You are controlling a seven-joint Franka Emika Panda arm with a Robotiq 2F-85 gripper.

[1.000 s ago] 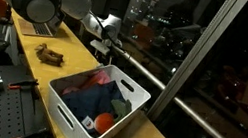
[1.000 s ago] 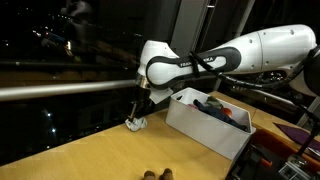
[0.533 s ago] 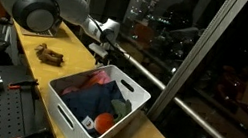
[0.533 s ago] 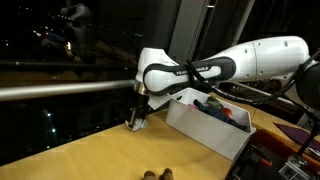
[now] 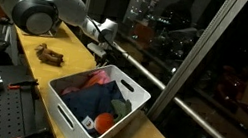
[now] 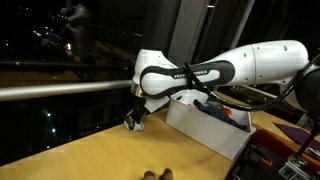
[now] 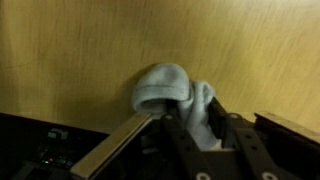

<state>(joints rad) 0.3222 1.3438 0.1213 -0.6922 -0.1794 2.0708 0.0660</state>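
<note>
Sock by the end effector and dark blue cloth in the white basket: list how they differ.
The sock is pale grey; the dark blue cloth is much darker. The sock lies on the wooden table outside the white basket; the cloth lies inside it among other items. The sock sits between the fingers of the end effector; the cloth is away from them. Both are soft, crumpled fabric.

Both exterior views face the bench [image 5: 73, 59] and bin [image 5: 63, 106] from opposite ends; the wrist view looks down past the jaws, close up.
</note>
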